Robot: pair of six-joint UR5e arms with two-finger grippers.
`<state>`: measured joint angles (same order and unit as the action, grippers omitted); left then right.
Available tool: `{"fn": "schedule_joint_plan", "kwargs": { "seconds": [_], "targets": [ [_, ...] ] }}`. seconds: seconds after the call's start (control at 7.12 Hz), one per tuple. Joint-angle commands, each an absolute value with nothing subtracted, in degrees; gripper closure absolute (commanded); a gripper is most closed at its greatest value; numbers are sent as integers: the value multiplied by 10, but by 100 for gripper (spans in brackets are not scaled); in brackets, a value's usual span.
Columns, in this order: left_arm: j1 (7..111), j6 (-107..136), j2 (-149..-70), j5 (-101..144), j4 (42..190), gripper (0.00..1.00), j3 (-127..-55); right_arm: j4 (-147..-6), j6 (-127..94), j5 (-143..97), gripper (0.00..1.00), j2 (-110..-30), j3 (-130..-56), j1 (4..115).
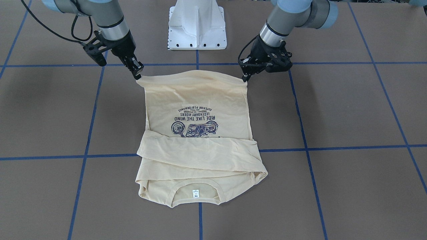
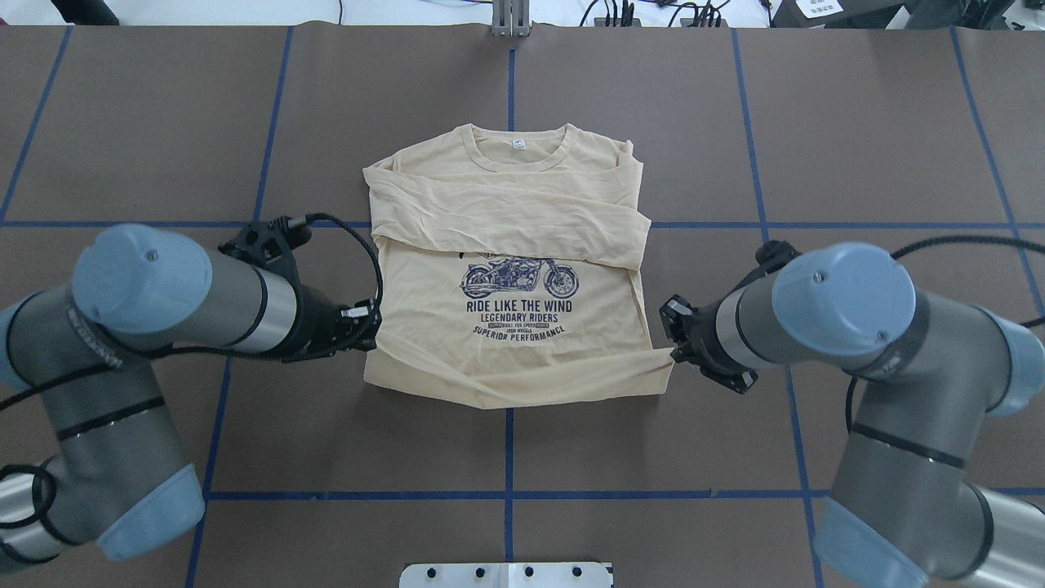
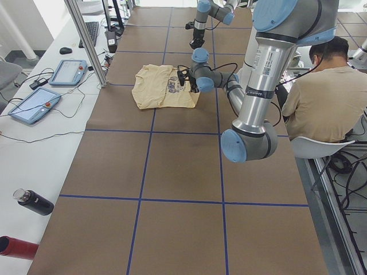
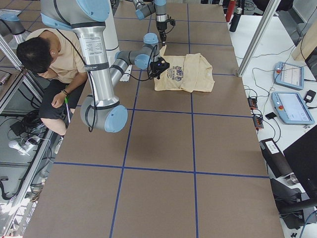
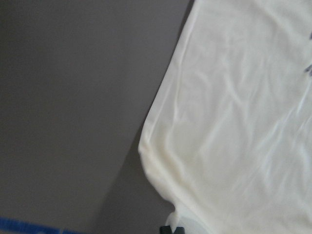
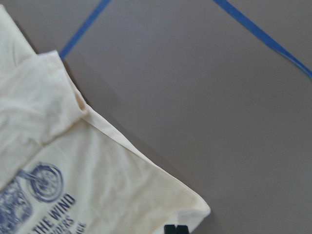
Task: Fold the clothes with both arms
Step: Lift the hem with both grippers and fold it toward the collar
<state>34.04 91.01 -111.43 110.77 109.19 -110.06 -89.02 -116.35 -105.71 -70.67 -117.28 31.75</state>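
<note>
The pale cream-yellow T-shirt [image 1: 196,100] lies print side up in the middle of the table, with both long sleeves [image 1: 200,156] folded across its chest. The collar and its small white neck label [image 2: 517,144] point away from the robot. My left gripper [image 1: 246,78] is shut on one hem corner, which the overhead view also shows [image 2: 369,325]. My right gripper [image 1: 137,76] is shut on the other hem corner [image 2: 673,353]. The hem is raised a little off the table and stretched between them. Each wrist view shows fabric [image 5: 234,122] [image 6: 97,185] just above the fingertips.
The white pedestal base [image 1: 196,26] stands between the arms at the robot's edge. Blue tape lines [image 1: 200,216] grid the brown table. A person [image 3: 321,97] sits beside the robot. Teach pendants [image 3: 69,71] and a dark bottle [image 3: 34,201] lie on the far white side bench.
</note>
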Motion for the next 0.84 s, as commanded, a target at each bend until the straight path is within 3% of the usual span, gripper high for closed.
{"fn": "schedule_joint_plan", "kwargs": {
  "seconds": [0.0, 0.42, 0.7],
  "targets": [
    [439, 865, -1214, 1131, 1107, 100, -963, -904, -1088, -1096, 100, -586, -1028, 412],
    [482, 856, -1250, 1131, 1220, 100, -831, -872, -1019, -1088, 100, -452, -794, 449],
    [483, 856, -1275, 1128, 1272, 100, -759, -817, -991, -1086, 100, -428, -712, 468]
  ]
}}
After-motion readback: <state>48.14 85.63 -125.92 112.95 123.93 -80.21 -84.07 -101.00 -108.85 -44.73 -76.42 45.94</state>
